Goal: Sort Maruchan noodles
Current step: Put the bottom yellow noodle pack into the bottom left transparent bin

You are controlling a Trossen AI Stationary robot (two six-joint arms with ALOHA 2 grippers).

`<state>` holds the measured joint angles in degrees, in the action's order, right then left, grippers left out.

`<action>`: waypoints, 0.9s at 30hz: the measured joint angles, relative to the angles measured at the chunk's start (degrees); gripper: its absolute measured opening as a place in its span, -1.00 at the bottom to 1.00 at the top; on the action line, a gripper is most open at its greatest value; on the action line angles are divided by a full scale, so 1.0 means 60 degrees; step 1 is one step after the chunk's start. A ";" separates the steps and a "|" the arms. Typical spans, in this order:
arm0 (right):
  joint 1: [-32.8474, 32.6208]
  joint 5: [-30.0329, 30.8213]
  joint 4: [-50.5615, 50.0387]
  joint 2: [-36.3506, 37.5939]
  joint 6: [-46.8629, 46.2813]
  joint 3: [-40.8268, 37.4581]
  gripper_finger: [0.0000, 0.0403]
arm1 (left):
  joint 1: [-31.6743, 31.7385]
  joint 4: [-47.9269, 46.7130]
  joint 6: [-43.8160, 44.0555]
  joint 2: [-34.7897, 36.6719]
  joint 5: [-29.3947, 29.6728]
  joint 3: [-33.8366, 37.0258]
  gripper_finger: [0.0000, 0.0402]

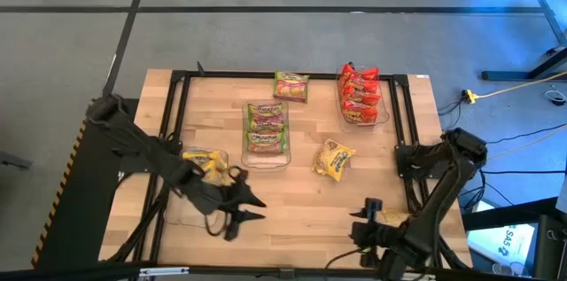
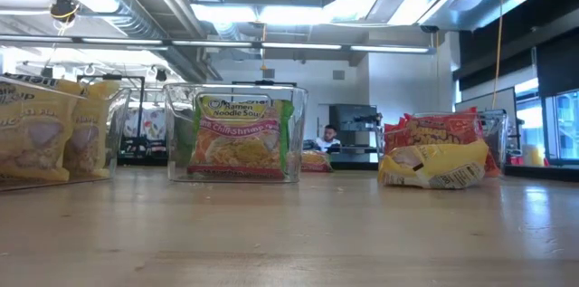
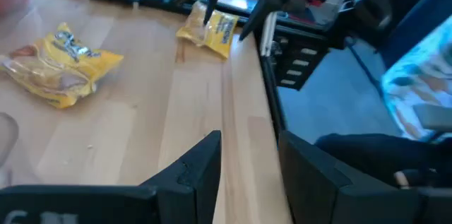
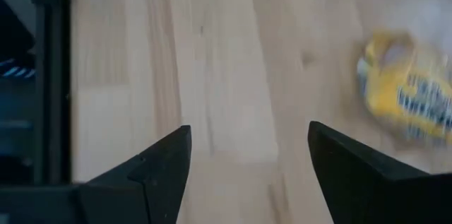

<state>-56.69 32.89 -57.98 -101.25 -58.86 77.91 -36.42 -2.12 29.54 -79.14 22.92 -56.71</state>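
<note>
Grippers, left to right. Your left gripper (image 1: 246,209) hangs open and empty near the front edge, just past the bin of yellow packets (image 1: 205,162). The loose yellow packet (image 1: 335,160) lies between the arms, beside the green bin (image 1: 266,128), with its long axis slanted across the boards. Your right gripper (image 1: 365,214), fingers spread and empty, sits front-right of that packet and looks the nearer.

yellow packet (image 4: 409,100) — blurred, perhaps edge-cropped
</note>
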 joint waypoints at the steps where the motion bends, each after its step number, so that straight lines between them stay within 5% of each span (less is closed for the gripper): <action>1: -0.0089 -0.0232 -0.0178 0.0091 -0.0289 -0.0025 0.25 | 0.0026 0.0284 0.0000 -0.0342 0.0010 0.0000 -0.33; 11: -0.0843 -0.3715 -0.0196 0.1893 -0.4433 -0.2335 0.25 | 0.0508 0.2809 -0.0141 -0.2979 -0.0016 -0.0004 -0.33; 27: -0.0735 -0.6668 0.1288 0.2007 -1.0565 -0.4072 0.25 | 0.0665 0.2811 0.0484 -0.3376 -0.0740 -0.0004 -0.33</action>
<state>-61.10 -7.12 -50.25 -89.21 -122.25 53.47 -32.43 14.74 32.45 -99.39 18.48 -56.73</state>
